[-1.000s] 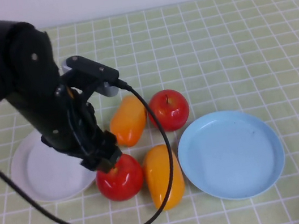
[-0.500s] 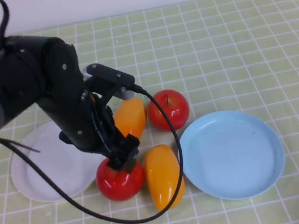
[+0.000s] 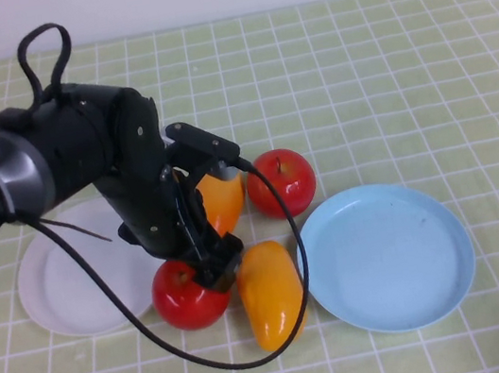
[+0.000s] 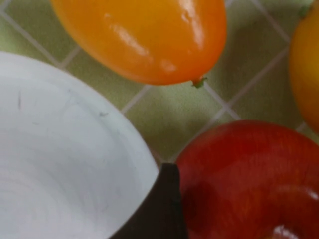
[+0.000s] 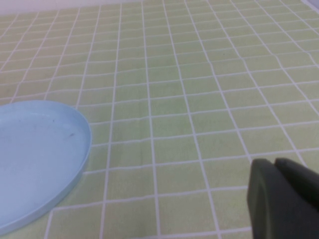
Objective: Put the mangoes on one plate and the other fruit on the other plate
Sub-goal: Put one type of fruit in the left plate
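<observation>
My left gripper (image 3: 208, 268) is down over a red apple (image 3: 184, 298), which sits on the cloth by the white plate (image 3: 65, 284). In the left wrist view the gripper (image 4: 249, 199) stands open. One dark finger (image 4: 163, 204) is against the side of the apple (image 4: 249, 164), next to the white plate's rim (image 4: 75, 164). One mango (image 3: 269, 293) lies beside that apple and another mango (image 3: 223, 200) is partly behind the arm. The second apple (image 3: 280, 181) sits near the empty light blue plate (image 3: 386, 255). My right gripper (image 5: 275, 164) is shut, low over bare cloth, out of the high view.
A black cable (image 3: 287, 266) loops from the left arm over the front mango. A green checked cloth (image 3: 385, 78) covers the table. The blue plate's edge (image 5: 35, 149) shows to one side of the right gripper.
The left arm has swung further over the fruit and its gripper has sunk onto the front apple. That apple has shifted slightly toward the white plate. The right arm is still.
</observation>
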